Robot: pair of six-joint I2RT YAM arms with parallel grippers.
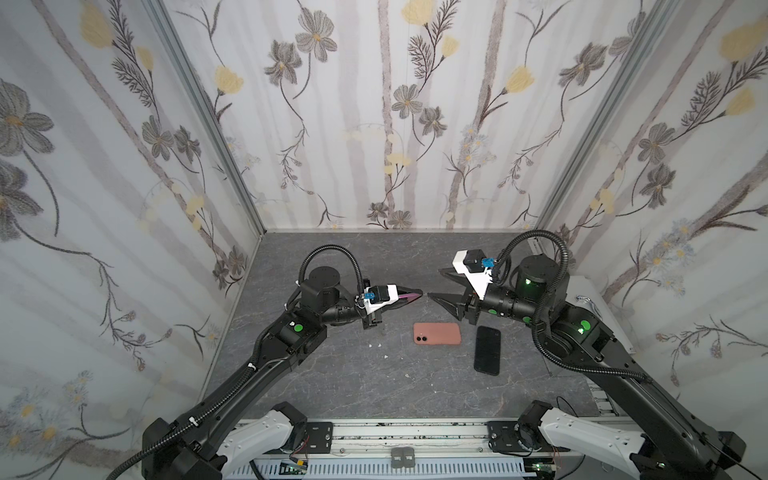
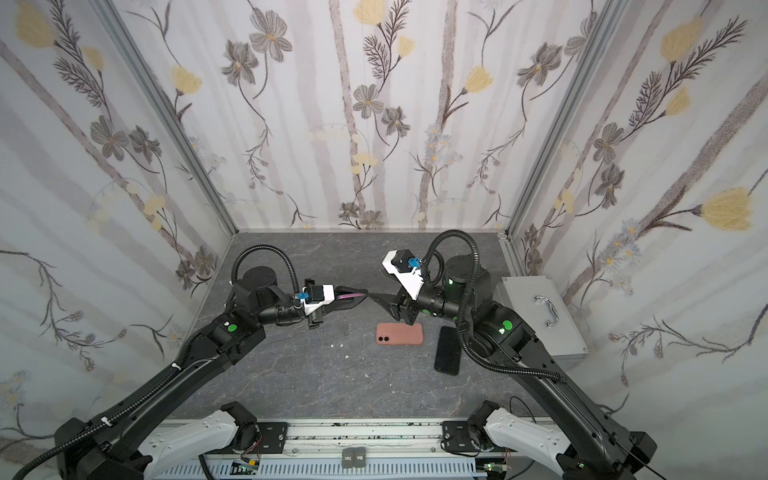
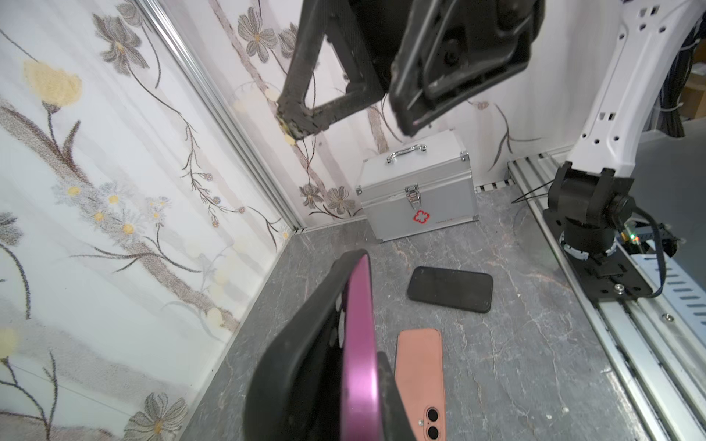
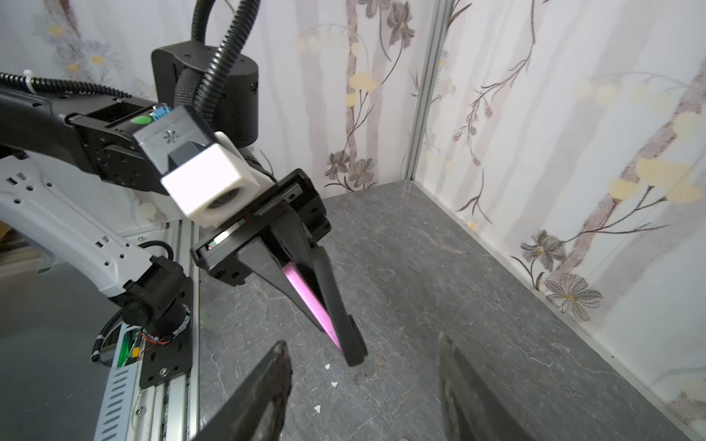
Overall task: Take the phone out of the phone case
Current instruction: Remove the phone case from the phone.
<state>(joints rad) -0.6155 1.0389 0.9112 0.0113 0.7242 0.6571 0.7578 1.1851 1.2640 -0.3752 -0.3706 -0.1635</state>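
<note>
The grey marbled table (image 1: 332, 386) carries everything, with flowered walls on three sides. Past the right arm, against the wall, stands a silver metal box (image 2: 536, 316) with a handle on its lid and a red cross on its front.

The left gripper (image 1: 409, 296) is held up off the table, clamped on the purple phone (image 1: 411, 294), which stands on edge between its two black fingers (image 4: 336, 301). The right wrist view shows the phone's purple side as a thin strip running down toward the fingertips. In the left wrist view the same purple edge (image 3: 361, 343) sits between the dark fingers; I cannot tell from here whether any case is around it.

The right gripper (image 1: 438, 284) faces the left one, just beyond the phone's tip and apart from it. Its jaws stand parted with nothing between them.

Below and between the two grippers, a salmon-pink phone case (image 1: 437, 333) lies flat, two round camera holes at its end nearer the left gripper. Just beside it, under the right gripper's wrist, a black phone (image 1: 487, 350) lies flat and dark.

A few white crumbs (image 1: 376, 345) are scattered on the table below the left gripper.
</note>
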